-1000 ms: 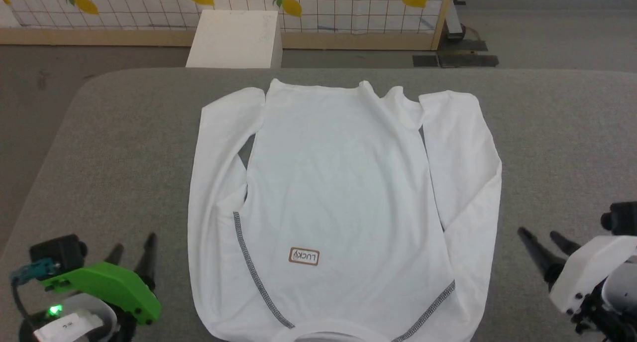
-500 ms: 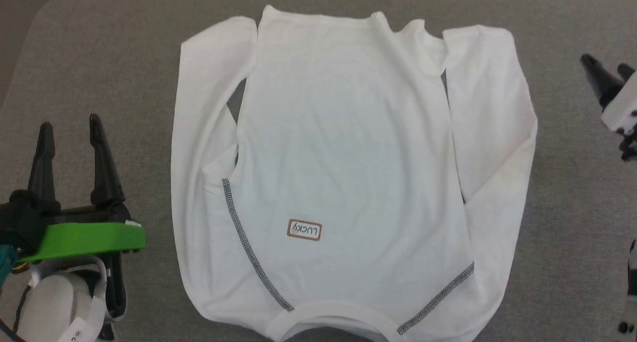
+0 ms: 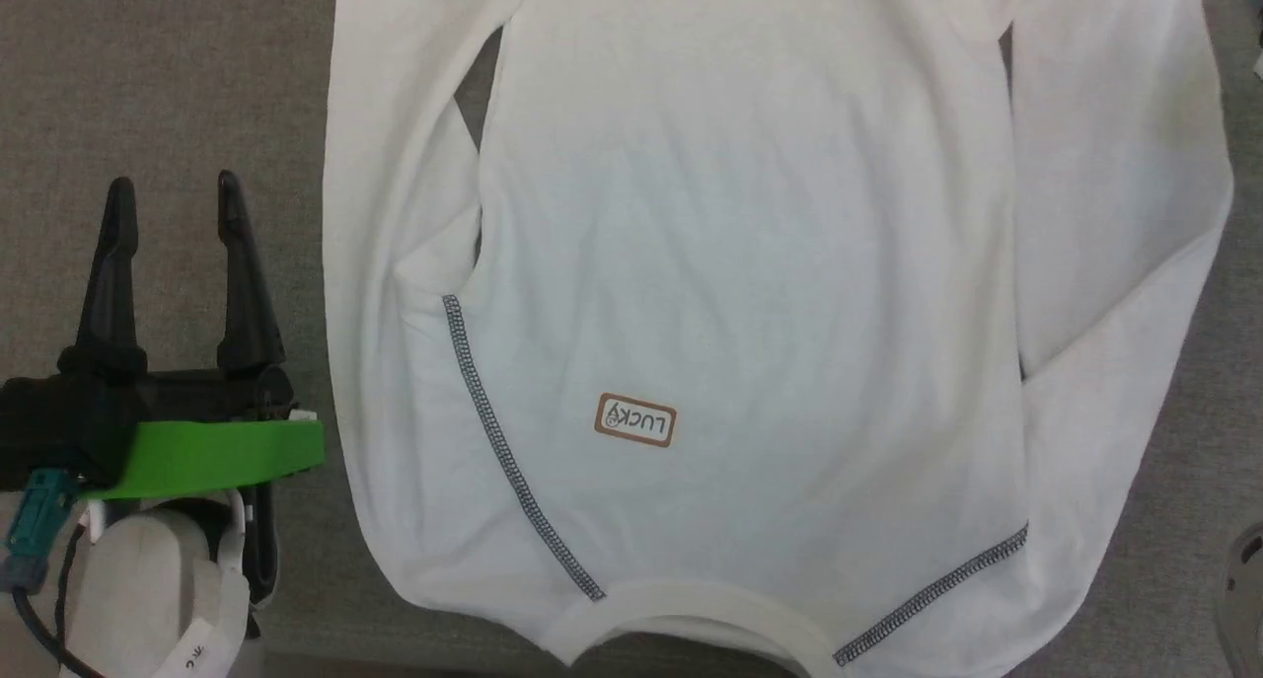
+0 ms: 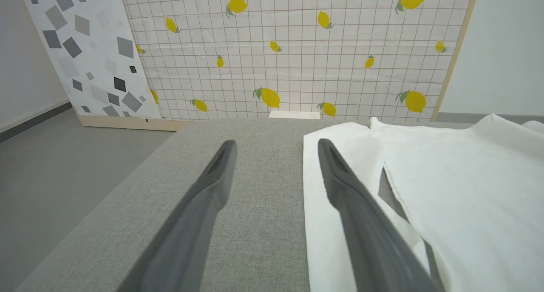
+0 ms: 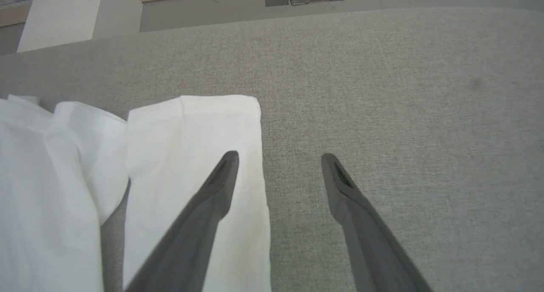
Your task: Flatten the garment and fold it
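Note:
The garment (image 3: 750, 263), a white long-sleeved shirt, lies spread flat on the grey table with its neck toward me and both sleeves alongside the body. A brown-bordered "LUCKY" patch (image 3: 635, 420) and dark zigzag shoulder seams (image 3: 503, 451) show on it. My left gripper (image 3: 174, 196) stands open beside the shirt's left sleeve (image 4: 331, 207), with nothing between its fingers. In the right wrist view my right gripper (image 5: 278, 157) is open above the outer edge of the other sleeve (image 5: 199, 156), near its cuff, holding nothing.
The grey fabric table (image 4: 255, 224) has bare room left of the shirt and right of it (image 5: 403, 134). Beyond the far edge stand a lemon-print grid screen (image 4: 297, 49), a speckled panel (image 4: 85, 49) and a white box (image 5: 59, 15) on the floor.
The head camera has tilted down and closer, so the shirt fills more of the picture. My left gripper has come forward beside the left sleeve. The right gripper has left the head view.

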### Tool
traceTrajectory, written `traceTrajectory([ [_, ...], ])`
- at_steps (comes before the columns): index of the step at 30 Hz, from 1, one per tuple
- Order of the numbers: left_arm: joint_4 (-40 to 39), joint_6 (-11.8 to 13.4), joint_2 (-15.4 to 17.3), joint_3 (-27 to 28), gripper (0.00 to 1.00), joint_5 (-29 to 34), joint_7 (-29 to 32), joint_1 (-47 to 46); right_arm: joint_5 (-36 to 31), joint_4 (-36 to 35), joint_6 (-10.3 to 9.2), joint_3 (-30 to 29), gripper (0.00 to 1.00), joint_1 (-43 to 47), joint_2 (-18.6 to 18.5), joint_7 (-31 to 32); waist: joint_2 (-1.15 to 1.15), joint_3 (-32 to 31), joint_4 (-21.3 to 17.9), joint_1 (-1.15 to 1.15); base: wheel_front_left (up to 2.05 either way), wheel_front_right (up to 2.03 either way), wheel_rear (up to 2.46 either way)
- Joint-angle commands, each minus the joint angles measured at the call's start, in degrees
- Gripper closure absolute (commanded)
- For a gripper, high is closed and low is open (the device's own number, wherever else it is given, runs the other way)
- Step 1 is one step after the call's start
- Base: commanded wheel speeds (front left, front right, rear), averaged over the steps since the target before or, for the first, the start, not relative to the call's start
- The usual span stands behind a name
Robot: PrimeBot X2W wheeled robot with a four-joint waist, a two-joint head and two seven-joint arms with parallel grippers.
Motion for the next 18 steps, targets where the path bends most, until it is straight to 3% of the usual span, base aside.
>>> traceTrajectory([
  [1,-0.2,-0.5,-0.6,0.4,0.00,0.6,-0.3,-1.0,-0.9,0.6,-0.08,0.4,0.00,-1.2,-0.2,0.0,0.00,4.0,2.4,-0.01,0.00,0.00,0.00],
  [11,0.4,-3.4,-4.1,2.2,0.00,2.8,-0.3,-1.1,-2.1,5.4,-0.08,2.8,0.00,-2.9,-1.7,1.1,0.00,5.6,2.8,-0.01,0.00,0.00,0.00],
  [12,0.6,-3.7,-4.4,2.3,0.00,3.0,-0.3,-1.1,-1.9,5.8,-0.08,2.5,0.71,-2.9,-1.7,1.6,0.00,5.4,2.8,-0.01,0.00,0.00,0.00],
  [13,0.8,-4.0,-4.6,2.4,0.00,3.2,-0.3,-1.1,-1.7,6.0,-0.08,2.4,0.93,-2.7,-1.8,1.8,0.00,5.1,2.9,-0.01,0.00,0.00,0.00],
  [14,1.1,-4.2,-4.9,2.6,0.00,3.4,-0.3,-1.1,-1.5,6.1,-0.08,2.3,1.00,-2.5,-1.9,2.0,0.00,4.8,2.8,-0.01,0.00,0.00,0.00],
  [18,2.1,-5.1,-5.8,2.9,0.00,3.9,-0.3,-1.1,-0.3,4.8,-0.08,0.8,1.00,-2.0,-2.5,1.8,0.00,2.8,2.7,-0.01,0.00,0.00,0.00],
])
